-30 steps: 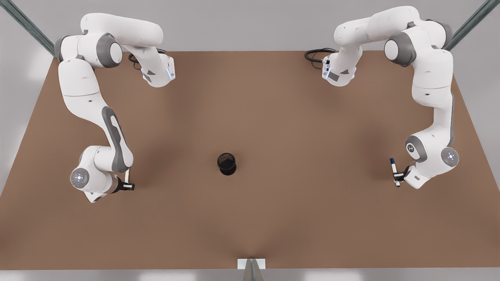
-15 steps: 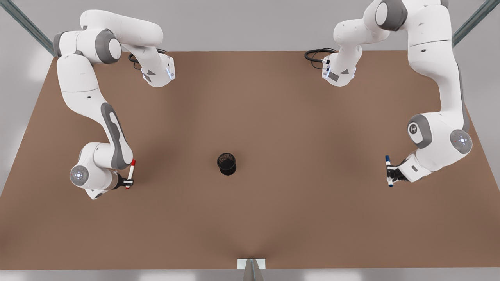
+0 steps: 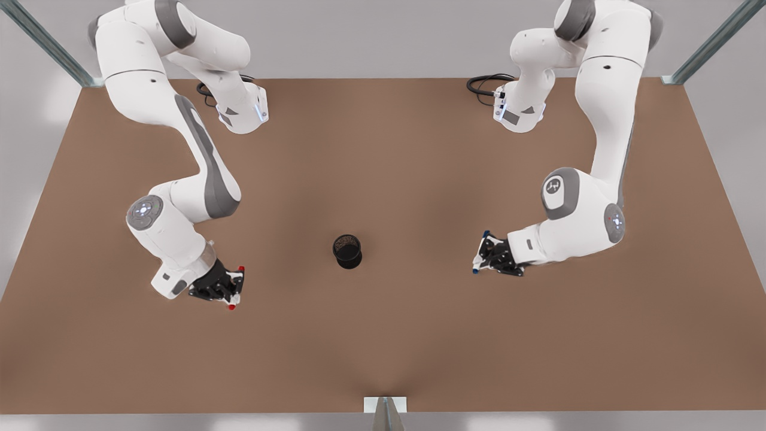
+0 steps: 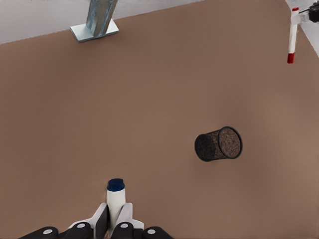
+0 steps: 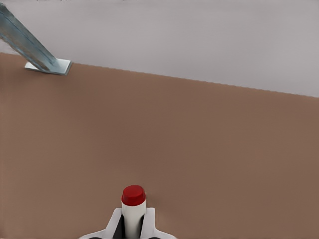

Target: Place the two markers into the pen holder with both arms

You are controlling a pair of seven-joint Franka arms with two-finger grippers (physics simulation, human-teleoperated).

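I worked over a plain brown table (image 3: 383, 167) whose matte top took soft, even light, with faint darker patches of shade spread across it. Beyond its far edge stood a pale grey wall (image 3: 371, 36), and grey metal struts (image 3: 45, 45) slanted down to the two far corners, the other strut (image 3: 709, 45) on the front view's right. At the middle of the near edge another metal post (image 3: 385, 413) stood on a small pale base plate, and a strip of light grey floor (image 3: 18, 179) showed along the table's sides.
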